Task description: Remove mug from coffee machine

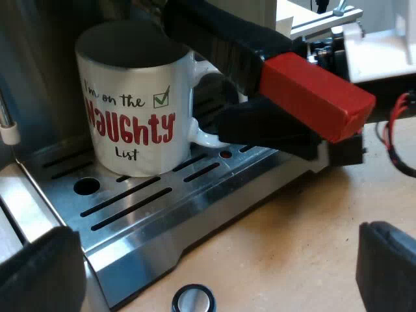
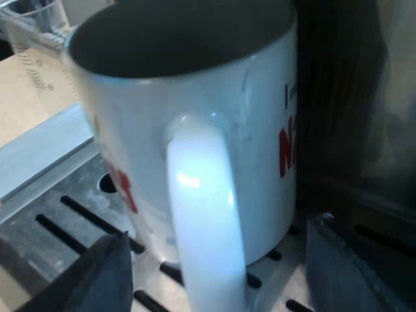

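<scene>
— So, where's the mug point(image 1: 133, 104) sitting?

— Upright on the drip tray point(image 1: 214, 195) of the coffee machine point(image 1: 32, 97), printed side toward my left arm, loop handle point(image 2: 201, 214) toward my right one. Nothing has hold of it yet.

— And the pincers?

— My right pincer point(image 2: 231, 273) is spread, one finger either side of the loop, and as far as I can tell neither is pressing on it. My left pincer point(image 1: 218, 263) is spread too. It hangs over the counter point(image 1: 292, 240) just off the tray's edge, holding nothing.

— What worries you?

— Mostly what's overhead. The holder's dark handle with the red end point(image 1: 315, 94) is locked into the machine. It juts out right above my right arm and close to the mug's rim. If I close and lift straight up, I'd expect the rim or the arm to knock it. Sliding outward low first looks safer.

— Anything else?

— The grip itself. A glazed loop pinched by two fingers can swivel, so the mug may tilt and spill. I can't see whether it's full. Dragging it could also catch its base on the tray's slots. And a measuring glass point(image 2: 32, 29) stands beyond the mug, near enough for a wide swing to clip it.
</scene>
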`<state>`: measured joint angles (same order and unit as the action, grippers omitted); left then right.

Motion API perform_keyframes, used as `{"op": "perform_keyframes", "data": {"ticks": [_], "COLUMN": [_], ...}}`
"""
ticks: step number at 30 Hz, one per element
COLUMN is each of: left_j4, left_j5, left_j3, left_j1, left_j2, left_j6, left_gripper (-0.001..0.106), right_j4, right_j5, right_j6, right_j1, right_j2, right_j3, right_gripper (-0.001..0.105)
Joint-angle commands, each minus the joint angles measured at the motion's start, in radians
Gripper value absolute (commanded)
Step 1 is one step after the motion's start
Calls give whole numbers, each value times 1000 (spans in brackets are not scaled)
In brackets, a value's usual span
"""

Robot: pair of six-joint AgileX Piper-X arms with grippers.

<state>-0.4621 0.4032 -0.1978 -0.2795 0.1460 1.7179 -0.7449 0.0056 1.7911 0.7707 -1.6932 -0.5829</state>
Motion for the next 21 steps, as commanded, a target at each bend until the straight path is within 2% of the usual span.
{"op": "perform_keyframes", "data": {"ticks": [1, 5, 7, 10, 12, 13, 15, 16, 21], "left_j4": [19, 19, 19, 19, 19, 19, 19, 19, 19], "left_j5": [5, 5, 5, 5, 5, 5, 5, 5, 5], "left_j3": [-2, -2, -2, -2, -2, -2, -2, -2, -2], "left_j1": [-5, -5, -5, -5, -5, -5, -5, -5, -5], "left_j2": [2, 2, 2, 2, 2, 2, 2, 2, 2], "left_j6": [-1, -1, -1, -1, -1, -1, 1, 1, 1], "left_gripper": [86, 86, 86, 86, 86, 86, 86, 86, 86], "right_j4": [-20, -33, -37, -37, -37, -37, -37, -37, -34], "right_j5": [-6, -6, -6, 17, 20, 20, 20, 20, 20], "right_j6": [6, 6, 6, 6, -2, -5, -16, -16, -16], "right_j1": [2, 2, 2, 2, 2, 2, 2, 2, 2], "right_j2": [-16, -34, -35, -35, -35, -35, -35, -35, -31], "right_j3": [-28, -46, -47, -47, -47, -47, -47, -47, -47], "right_gripper": [59, 58, 53, 38, 23, 20, 3, -1, 0]}}
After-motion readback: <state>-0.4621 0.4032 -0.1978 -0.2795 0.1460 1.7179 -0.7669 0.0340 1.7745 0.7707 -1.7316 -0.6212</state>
